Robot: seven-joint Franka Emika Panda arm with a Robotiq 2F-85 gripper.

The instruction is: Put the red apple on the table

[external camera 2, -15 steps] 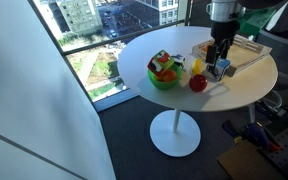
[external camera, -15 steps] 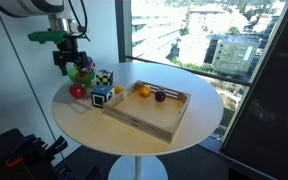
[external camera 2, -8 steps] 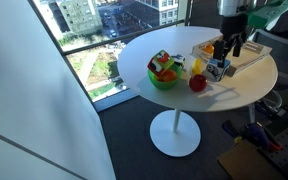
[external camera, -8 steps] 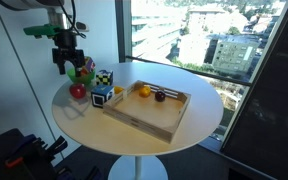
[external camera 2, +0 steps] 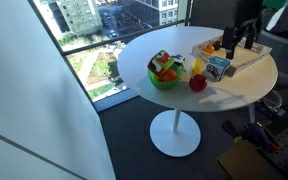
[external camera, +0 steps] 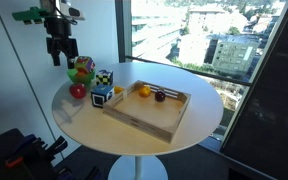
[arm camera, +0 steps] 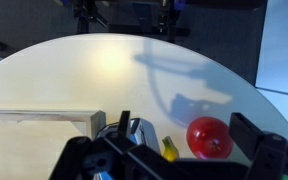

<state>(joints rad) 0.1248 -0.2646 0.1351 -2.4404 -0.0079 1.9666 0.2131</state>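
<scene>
The red apple [external camera: 77, 91] sits on the round cream-white table [external camera: 199, 110] near its edge, between a green bowl and a blue-white cube. It also shows in an exterior view [external camera 2: 197, 83] and in the wrist view [arm camera: 209, 137], resting on the table [arm camera: 84, 70] [external camera 2: 144, 55]. My gripper [external camera: 59, 57] is open and empty, high above the apple and apart from it. It shows near the top in an exterior view [external camera 2: 241, 42]. In the wrist view its two fingers [arm camera: 184, 123] frame the apple from above.
A green bowl [external camera: 81, 72] [external camera 2: 164, 76] of toys stands beside the apple. Patterned cubes [external camera: 103, 79] and a blue-white cube [external camera: 101, 98] stand next to a wooden tray [external camera: 149, 115] holding an orange-yellow fruit [external camera: 143, 91] and a dark fruit [external camera: 159, 96]. Large windows lie behind.
My gripper has risen up and sideways from just above the apple and bowl. The apple has stayed still on the table.
</scene>
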